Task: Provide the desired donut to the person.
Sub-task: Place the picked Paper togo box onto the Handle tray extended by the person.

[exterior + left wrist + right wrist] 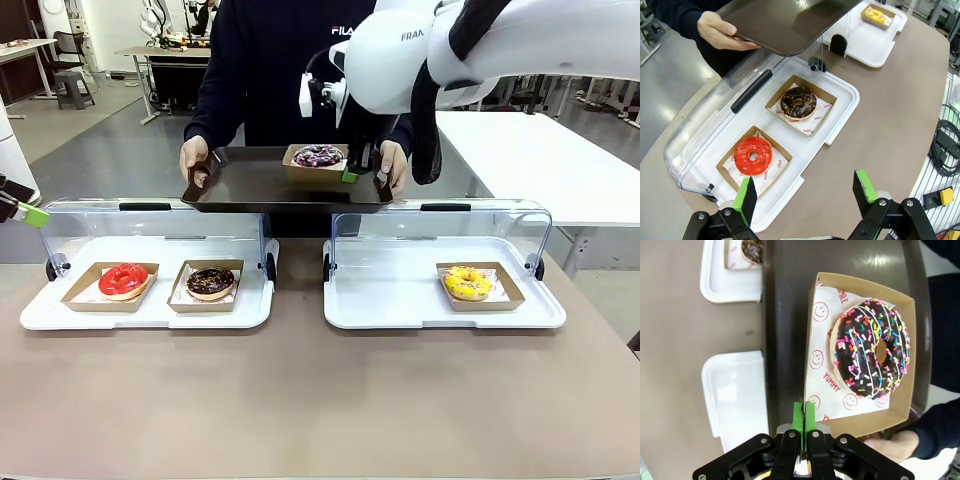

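Observation:
A chocolate donut with coloured sprinkles (318,155) (872,355) lies in a cardboard box (820,365) just above a dark serving tray (250,185) (785,315). The person (270,60) holds that tray with both hands (194,158) (393,165) at the far side. My right gripper (350,172) (804,412) is shut on the box's near rim, green pads pressed together. My left gripper (805,190) (30,213) hangs open, with nothing between its fingers, off the left end of the left white tray.
The left white tray (40,310) (840,100) holds a red donut (123,280) (753,155) and a chocolate donut (210,283) (798,102) in boxes. The right white tray (380,300) holds a yellow donut (468,283). Both clear lids (150,215) stand raised at the back.

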### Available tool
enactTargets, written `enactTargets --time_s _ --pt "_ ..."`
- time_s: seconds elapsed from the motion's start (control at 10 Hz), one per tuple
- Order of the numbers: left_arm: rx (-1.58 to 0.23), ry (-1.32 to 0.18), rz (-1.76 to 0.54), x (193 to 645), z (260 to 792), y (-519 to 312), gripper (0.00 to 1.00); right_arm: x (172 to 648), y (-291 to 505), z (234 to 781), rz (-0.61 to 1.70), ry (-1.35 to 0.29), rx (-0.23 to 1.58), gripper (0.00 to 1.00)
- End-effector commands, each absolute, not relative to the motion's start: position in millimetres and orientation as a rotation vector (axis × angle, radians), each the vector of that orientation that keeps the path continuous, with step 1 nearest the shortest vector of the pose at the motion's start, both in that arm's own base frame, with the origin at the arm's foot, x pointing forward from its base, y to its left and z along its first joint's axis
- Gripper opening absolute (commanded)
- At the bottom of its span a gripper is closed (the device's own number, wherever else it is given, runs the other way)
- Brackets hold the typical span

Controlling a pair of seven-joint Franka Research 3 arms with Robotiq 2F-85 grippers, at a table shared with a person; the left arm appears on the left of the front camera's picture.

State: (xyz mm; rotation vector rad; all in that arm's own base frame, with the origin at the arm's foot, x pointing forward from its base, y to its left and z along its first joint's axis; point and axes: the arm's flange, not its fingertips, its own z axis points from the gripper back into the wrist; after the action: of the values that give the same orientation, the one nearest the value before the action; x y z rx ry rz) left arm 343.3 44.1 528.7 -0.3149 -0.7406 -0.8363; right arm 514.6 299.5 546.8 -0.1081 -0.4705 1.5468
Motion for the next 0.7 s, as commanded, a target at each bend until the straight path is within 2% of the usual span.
enactTargets --time_s 0.0,0.2,0.6 --pt "-0.326 -0.746 -0.832 343 528 45 1.00 527 288 548 1.567 -0.512 -0.159 0.01" --pt "-0.326 -0.746 -0.832 343 528 45 1.00 536 282 527 1.590 -0.506 -0.167 0.01" --pt "-0.326 -0.746 -0.832 343 528 45 1.00 542 283 523 1.589 -0.502 -0.169 0.01"
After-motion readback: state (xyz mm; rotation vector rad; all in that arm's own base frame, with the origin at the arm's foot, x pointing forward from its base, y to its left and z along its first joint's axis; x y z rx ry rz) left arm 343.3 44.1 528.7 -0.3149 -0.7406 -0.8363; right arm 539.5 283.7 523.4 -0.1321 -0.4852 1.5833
